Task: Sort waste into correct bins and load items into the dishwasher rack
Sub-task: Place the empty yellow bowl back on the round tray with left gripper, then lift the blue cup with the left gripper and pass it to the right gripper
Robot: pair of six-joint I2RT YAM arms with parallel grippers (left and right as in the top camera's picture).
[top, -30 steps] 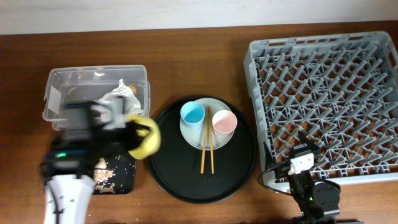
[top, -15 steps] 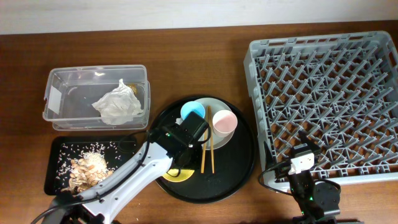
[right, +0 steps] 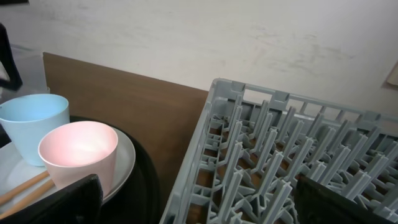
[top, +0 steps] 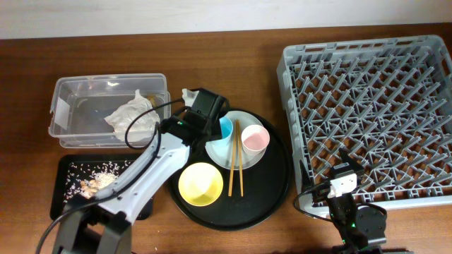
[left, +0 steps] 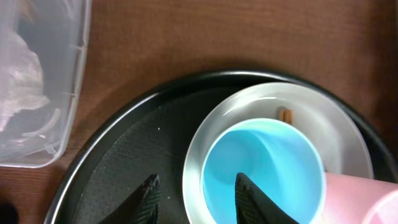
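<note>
overhead first: shows the left gripper (top: pixel 210 116) above the round black tray (top: pixel 272 192), over the left rim of the light blue cup (top: pixel 226 130); gives no view of the jaw gap from up here. finds that cup upright on the pale plate (top: pixel 215 150), just beside the pink cup (top: pixel 254 139), with the wooden chopsticks (top: pixel 235 169) lying from the plate down onto the tray. puts the small yellow bowl (top: pixel 200 184) upright on the same tray, near the plate's front left. has the crumpled white wrapper (top: pixel 131 118) inside the clear tub (top: pixel 70 95), and brownish food scraps (top: pixel 99 182) with pale crumbs in the shallow black tray (top: pixel 63 201). places the right gripper (top: pixel 344 182) low by the front left corner of the grey dishwasher rack (top: pixel 374 106).

then the left wrist: shows the fingers (left: pixel 149 196) spread apart and holding nothing, one outside the left wall of the light blue cup (left: pixel 267 168), the other over its hollow; cannot tell whether either touches. catches a chopstick tip on the plate behind the cup.

lastly the right wrist: shows dark fingers (right: pixel 62 199) at both lower corners, spread wide, gripping nothing. looks across at the two cups side by side on the pale plate (right: pixel 124 155), with the grey dishwasher rack (right: pixel 298 162) close on the right.
</note>
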